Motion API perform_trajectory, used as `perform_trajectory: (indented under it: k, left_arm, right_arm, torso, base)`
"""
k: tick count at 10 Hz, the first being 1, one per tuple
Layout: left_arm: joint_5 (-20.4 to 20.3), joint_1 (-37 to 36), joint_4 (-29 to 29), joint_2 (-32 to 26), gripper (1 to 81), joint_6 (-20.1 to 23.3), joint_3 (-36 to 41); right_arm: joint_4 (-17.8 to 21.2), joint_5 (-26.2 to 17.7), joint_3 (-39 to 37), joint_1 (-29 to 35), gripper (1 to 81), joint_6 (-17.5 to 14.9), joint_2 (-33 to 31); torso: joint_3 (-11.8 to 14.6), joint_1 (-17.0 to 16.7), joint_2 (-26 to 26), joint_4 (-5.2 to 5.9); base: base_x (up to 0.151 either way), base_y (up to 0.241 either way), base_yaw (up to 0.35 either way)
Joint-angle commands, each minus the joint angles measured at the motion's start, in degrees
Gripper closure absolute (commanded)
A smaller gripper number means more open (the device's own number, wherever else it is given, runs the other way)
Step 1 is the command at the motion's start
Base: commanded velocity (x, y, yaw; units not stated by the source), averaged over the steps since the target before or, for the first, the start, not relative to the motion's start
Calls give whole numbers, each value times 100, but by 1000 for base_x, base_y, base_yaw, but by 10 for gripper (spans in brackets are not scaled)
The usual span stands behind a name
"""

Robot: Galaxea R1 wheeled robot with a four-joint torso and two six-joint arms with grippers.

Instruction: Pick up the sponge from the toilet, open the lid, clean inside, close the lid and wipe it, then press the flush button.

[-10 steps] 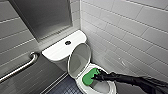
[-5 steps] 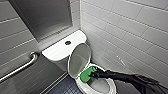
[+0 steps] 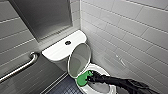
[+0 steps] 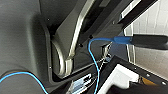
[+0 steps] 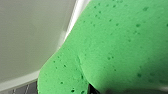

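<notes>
The right gripper (image 3: 88, 77) (dark, at the end of an arm reaching in from the lower right) is clamped on the sponge (image 3: 81, 80), its fingers closed into the pad's right side. The sponge sits at the left rim of the toilet (image 3: 111, 88), over the edge of the bowl and just beneath the lower edge of the lid (image 3: 79, 59). Whether it presses on the ceramic cannot be told from the head view. In the right wrist view the green, pitted sponge (image 5: 120, 45) lies close against a smooth white surface (image 5: 30, 37).

The lid stands raised, tilted back toward the cistern (image 3: 58, 51), with its pale inner face turned to the bowl. On the flat cistern top sits the flush button (image 3: 67, 42), well apart from the gripper. Left of the toilet a metal grab bar (image 3: 18, 68) runs along the grey tiled wall, above dark floor tiles (image 3: 63, 88).
</notes>
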Motion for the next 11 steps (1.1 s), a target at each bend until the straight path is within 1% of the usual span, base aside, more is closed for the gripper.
perform_trajectory:
  k: [1,2,4,5,8,10,11]
  left_arm:
    - [227,146,-34,-7,10,13,137]
    - [227,155,-26,11,10,22,137]
    - [227,155,-26,20,10,22,137]
    - [227,155,-17,20,10,22,137]
    - [227,155,9,11,10,22,146]
    - [227,155,27,11,10,22,155]
    - [227,154,36,20,10,22,146]
  right_arm:
    - [37,-58,142,246,811,-69,167]
    - [-34,-75,327,184,811,-51,-1]
    - [-79,-67,1351,149,811,-8,-718]
    - [-78,-66,1574,96,811,2,-948]
    - [-78,-66,1741,-167,811,2,-1265]
    - [-69,-32,2188,-343,811,2,-1826]
    - [-78,92,2516,-422,811,2,-2172]
  torso:
    - [0,0,0,0]
    - [0,0,0,0]
    - [0,0,0,0]
    - [0,0,0,0]
    - [0,0,0,0]
    - [0,0,0,0]
    - [0,0,0,0]
  base:
    - [0,0,0]
    - [0,0,0]
    - [0,0,0]
    - [0,0,0]
    - [0,0,0]
    - [0,0,0]
    - [0,0,0]
